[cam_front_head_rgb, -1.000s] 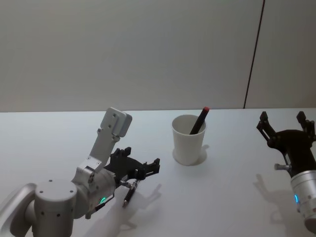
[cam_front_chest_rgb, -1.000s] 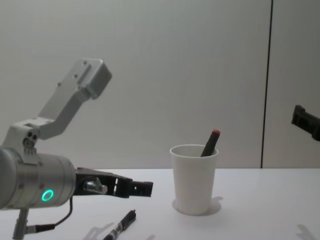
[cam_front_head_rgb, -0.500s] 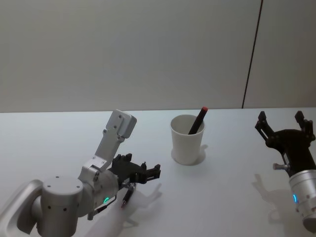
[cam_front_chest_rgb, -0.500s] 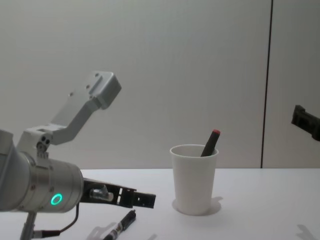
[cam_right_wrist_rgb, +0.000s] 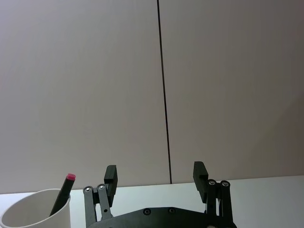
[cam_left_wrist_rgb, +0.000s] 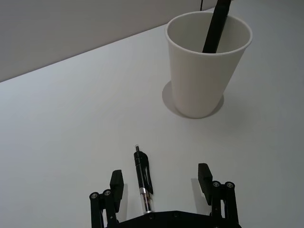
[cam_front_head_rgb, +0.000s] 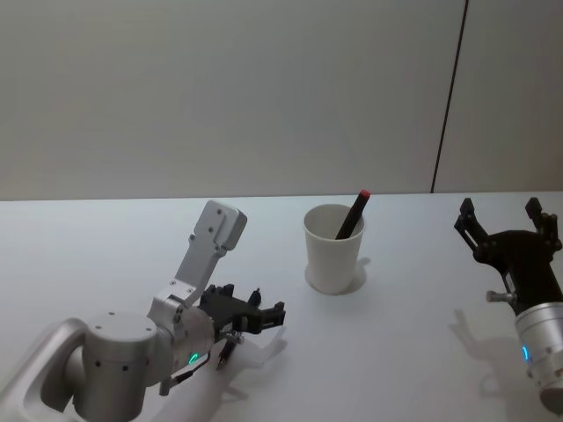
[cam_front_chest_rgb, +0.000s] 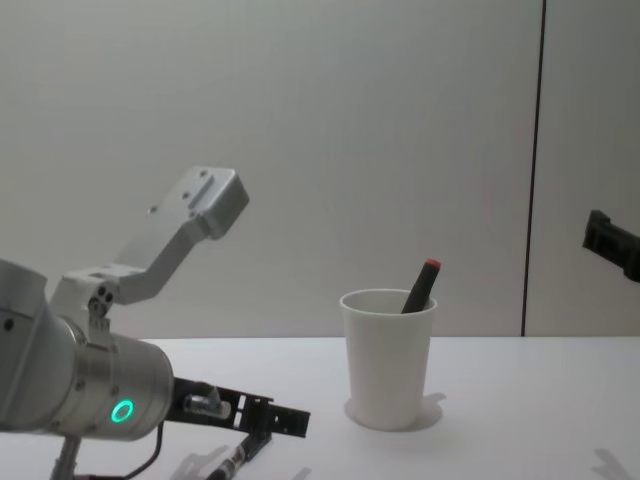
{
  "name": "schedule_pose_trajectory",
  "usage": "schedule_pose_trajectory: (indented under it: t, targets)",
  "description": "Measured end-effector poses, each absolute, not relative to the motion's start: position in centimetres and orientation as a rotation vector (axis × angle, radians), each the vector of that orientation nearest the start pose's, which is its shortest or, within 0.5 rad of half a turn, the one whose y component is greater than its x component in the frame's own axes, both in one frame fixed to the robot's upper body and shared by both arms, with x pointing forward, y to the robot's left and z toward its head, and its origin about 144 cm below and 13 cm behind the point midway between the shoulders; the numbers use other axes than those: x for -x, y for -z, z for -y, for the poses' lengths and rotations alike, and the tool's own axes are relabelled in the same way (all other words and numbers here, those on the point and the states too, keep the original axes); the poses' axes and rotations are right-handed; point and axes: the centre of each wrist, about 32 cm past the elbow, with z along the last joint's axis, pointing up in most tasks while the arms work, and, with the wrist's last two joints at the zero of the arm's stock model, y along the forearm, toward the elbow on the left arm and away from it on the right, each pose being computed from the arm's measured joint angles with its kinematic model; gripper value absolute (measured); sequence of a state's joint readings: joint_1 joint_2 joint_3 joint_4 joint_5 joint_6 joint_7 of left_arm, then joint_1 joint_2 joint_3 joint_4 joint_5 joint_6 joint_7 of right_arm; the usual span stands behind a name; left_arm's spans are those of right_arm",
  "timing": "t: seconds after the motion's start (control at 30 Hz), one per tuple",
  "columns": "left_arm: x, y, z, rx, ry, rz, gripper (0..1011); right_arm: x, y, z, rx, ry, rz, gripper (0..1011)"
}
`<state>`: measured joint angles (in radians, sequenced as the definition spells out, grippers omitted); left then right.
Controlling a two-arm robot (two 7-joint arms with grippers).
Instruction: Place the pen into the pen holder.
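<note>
No readable text, labels, brands or numbers anywhere

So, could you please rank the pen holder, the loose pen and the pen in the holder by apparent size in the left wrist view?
1. The pen holder, clearly largest.
2-3. The loose pen and the pen in the holder look alike; the second is partly hidden, so unranked.

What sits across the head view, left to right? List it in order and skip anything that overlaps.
left gripper, open → pen holder → right gripper, open
</note>
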<state>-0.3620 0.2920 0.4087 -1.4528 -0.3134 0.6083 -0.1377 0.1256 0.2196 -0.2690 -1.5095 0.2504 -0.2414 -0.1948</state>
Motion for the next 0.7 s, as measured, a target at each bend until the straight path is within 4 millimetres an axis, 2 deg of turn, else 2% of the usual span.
schedule_pose_trajectory:
  t: [0.7]
  targets:
    - [-54.2, -119.9, -19.54, -0.491, -1.103, -0.295, 1000, -48.5, -115.58, 21.17, -0.232, 1.51, 0.139, 1002]
